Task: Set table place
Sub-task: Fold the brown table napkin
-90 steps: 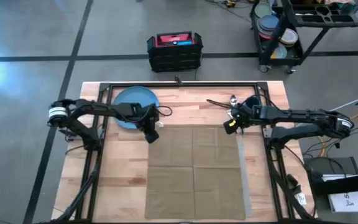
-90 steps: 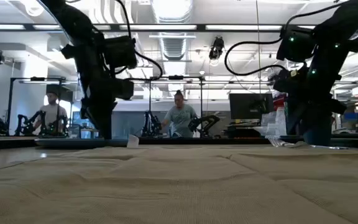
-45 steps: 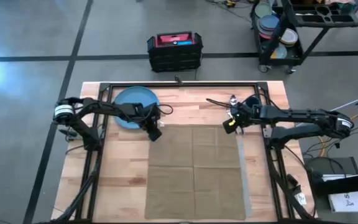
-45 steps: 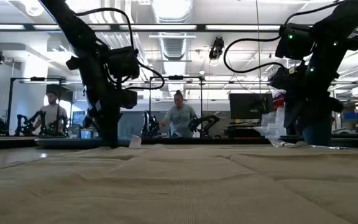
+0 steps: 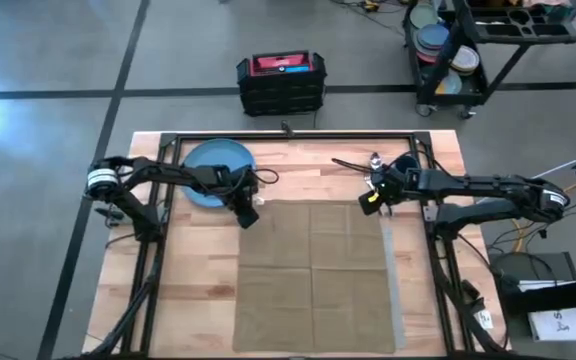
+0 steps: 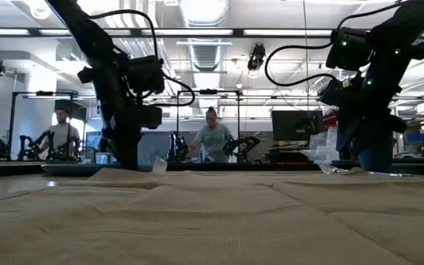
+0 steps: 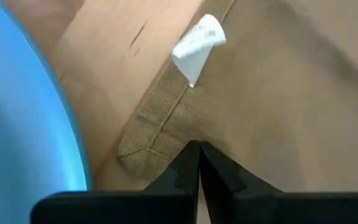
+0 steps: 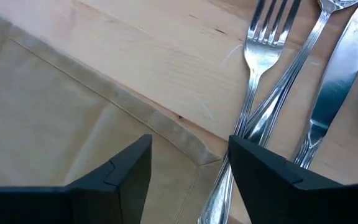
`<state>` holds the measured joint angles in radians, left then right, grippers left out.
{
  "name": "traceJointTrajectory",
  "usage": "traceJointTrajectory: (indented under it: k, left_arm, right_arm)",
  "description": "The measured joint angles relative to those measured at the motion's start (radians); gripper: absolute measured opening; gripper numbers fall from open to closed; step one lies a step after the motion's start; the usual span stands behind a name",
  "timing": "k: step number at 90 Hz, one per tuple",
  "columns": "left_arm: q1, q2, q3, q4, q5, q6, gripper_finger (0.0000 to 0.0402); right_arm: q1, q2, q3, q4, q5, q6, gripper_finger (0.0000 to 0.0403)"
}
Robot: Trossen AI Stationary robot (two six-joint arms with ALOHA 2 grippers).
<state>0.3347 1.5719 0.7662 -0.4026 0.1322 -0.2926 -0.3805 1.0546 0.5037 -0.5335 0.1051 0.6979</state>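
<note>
Tan napkin (image 5: pixel 313 275), one; blue plate (image 5: pixel 215 163), one.

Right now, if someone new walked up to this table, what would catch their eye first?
Probably the big tan cloth spread over the middle of the table, with the left pincer pinched shut on its far-left corner. Next, the blue plate beside that arm, and the silver fork before the open right pincer.

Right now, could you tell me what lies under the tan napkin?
A grey placemat shows only as a strip along the napkin's right edge; the rest is covered.
</note>
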Motion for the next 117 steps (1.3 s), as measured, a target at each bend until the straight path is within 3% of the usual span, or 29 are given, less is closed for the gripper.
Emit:
traceJointTrajectory:
  k: [25, 39, 59, 76, 90, 105, 117]
  left_arm:
    - [0.014, -0.015, 0.000, -0.029, -0.036, -0.046, 0.0004]
    - [0.017, -0.058, 0.000, -0.081, -0.018, -0.092, 0.0029]
    - [0.021, -0.115, -0.005, -0.128, -0.063, -0.148, 0.0117]
    - [0.026, -0.091, -0.026, -0.083, -0.062, -0.167, 0.0208]
    - [0.035, -0.058, -0.057, -0.034, -0.065, -0.192, 0.0250]
    - [0.037, -0.050, -0.070, 0.020, -0.098, -0.194, 0.0263]
    - [0.038, -0.046, -0.071, 0.077, -0.121, -0.191, 0.0235]
  right_arm:
    - [0.000, 0.000, 0.000, 0.000, 0.000, 0.000, 0.0195]
    - [0.000, 0.000, 0.000, 0.000, 0.000, 0.002, 0.0195]
    - [0.000, 0.000, 0.000, 0.000, -0.001, 0.007, 0.0195]
    - [0.000, 0.000, 0.000, 0.000, 0.000, -0.003, 0.0195]
    - [0.000, 0.000, 0.000, 0.000, -0.001, -0.003, 0.0195]
    - [0.000, 0.000, -0.001, -0.001, -0.001, -0.003, 0.0195]
    - [0.000, 0.000, -0.001, 0.000, 0.000, -0.006, 0.0195]
